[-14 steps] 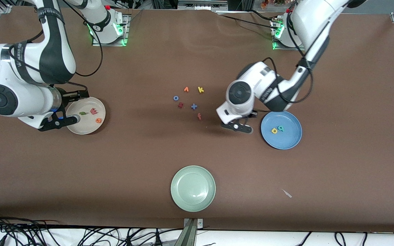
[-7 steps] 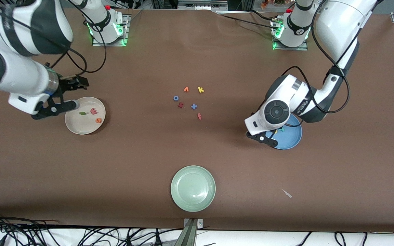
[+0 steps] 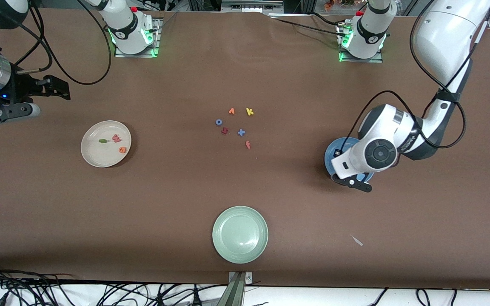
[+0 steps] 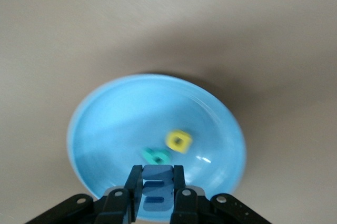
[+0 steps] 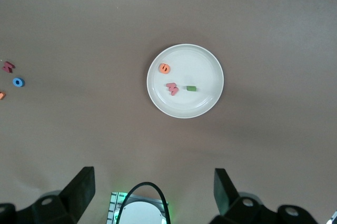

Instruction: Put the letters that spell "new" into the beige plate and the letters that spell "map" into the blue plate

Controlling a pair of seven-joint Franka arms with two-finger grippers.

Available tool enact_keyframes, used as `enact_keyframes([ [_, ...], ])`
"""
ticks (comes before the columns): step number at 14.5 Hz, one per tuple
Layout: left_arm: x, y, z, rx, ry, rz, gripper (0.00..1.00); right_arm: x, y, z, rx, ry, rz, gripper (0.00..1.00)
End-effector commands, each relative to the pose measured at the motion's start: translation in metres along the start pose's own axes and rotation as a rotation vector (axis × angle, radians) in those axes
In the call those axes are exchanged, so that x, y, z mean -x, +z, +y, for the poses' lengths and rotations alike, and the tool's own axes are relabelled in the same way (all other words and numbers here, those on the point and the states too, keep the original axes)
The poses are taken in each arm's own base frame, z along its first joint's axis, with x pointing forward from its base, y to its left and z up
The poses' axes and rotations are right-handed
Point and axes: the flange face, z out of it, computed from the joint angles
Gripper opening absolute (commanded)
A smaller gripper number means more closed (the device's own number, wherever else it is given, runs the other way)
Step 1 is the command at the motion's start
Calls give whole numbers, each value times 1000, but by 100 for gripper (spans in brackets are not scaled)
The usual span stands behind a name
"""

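Left pincer [image 4: 156, 195] clamped on small blue foam "m" [image 4: 156, 191] over round blue plate [image 4: 105, 124], right pincer [image 5: 152, 187] wide open, empty, high above brown surface [image 3: 245, 182].

Beige plate [image 3: 94, 157] toward the right arm's end: green "n" [image 3: 103, 140], pinkish-red "w" [image 3: 116, 137], orange "e" [image 3: 122, 149], flat and apart. Blue plate [image 4: 105, 124] toward the left arm's end: yellow "a" [image 4: 178, 141] beside teal "p" [image 4: 156, 155]. Blue "m" [image 4: 157, 191] pinched above this plate.
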Motion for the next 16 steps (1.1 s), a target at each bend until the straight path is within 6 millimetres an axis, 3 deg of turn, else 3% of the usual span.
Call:
enact_keyframes([
  [1, -11, 13, -16, -87, 52, 77, 28, 8, 0, 0, 12, 11, 15, 100],
  [2, -13, 19, -34, -78, 30, 98, 85, 8, -1, 3, 11, 19, 20, 100],
  [3, -13, 19, -47, -72, 14, 108, 100, 6, -1, 5, 13, 22, 35, 100],
  [5, -15, 6, -50, -104, 15, 132, 100, 5, 1, 12, 11, 35, 40, 100],
  [6, -16, -8, -59, -133, 16, 155, 100, 5, 1, 15, 11, 41, 47, 100],
  [11, -16, -74, -59, -144, -16, 251, 100, 2, 5, 23, 9, 52, 53, 100],
  [13, -14, -119, -55, -92, -47, 298, 100, -4, 10, 20, 8, 43, 44, 100],
  [16, 0, -175, -60, -42, -101, 217, 100, -6, 10, 18, 9, 40, 46, 100],
])
